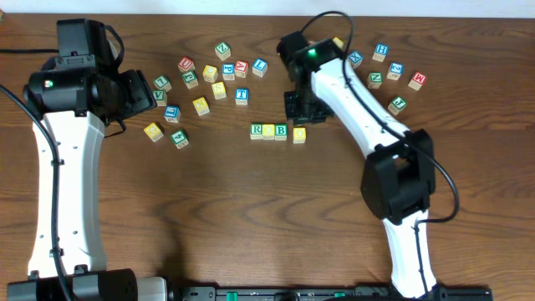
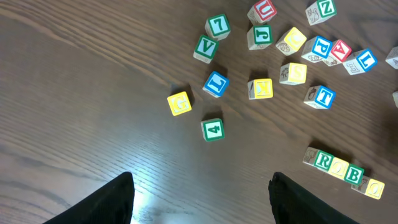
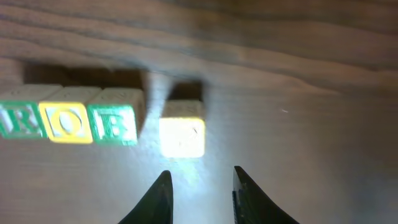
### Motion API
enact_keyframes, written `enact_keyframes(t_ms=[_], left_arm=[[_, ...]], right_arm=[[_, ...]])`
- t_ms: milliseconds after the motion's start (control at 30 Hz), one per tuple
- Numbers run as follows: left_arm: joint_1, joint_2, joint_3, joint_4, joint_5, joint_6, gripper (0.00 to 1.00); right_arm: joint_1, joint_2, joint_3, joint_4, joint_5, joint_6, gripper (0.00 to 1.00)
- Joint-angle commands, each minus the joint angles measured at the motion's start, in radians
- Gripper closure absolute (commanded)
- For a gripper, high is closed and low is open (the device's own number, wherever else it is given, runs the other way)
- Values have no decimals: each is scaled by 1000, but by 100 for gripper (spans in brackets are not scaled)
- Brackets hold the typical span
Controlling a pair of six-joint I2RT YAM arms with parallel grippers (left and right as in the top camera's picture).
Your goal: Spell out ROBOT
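Stock on your table (image 2: 74, 124), as it lies:

1. R cube (image 1: 257, 130): white face, green letter. It heads a row at the centre of the overhead view.
2. First yellow cube (image 1: 269, 131): yellow face with an O, touching the R cube's right side.
3. B cube (image 1: 282, 131): white face, green letter, touching the first yellow cube.
4. Second yellow cube (image 3: 181, 127): just right of the B cube across a small gap, sitting slightly out of line. Glare washes out its face in the right wrist view.
5. T cube (image 1: 242, 95): white face, blue letter. You will find it above and left of the row, apart from it, at the edge of the loose cubes (image 1: 209, 73).
6. Right pincer (image 3: 202, 173): released, fingers narrowly parted, nothing between them, just beside the second yellow cube.
7. Left pincer (image 2: 202, 180): released wide, empty, over bare wood.
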Motion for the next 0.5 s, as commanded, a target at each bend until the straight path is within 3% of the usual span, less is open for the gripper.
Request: enact_keyframes(t_ms=[0, 233, 467], left_arm=[[3, 10, -13, -1, -2, -8, 32], [3, 10, -13, -1, -2, -8, 32], [3, 10, -13, -1, -2, -8, 32]], right_arm=[[0, -23, -5, -31, 2, 8, 76], [0, -17, -118, -9, 19, 8, 87], [3, -17, -218, 80, 15, 9, 85]])
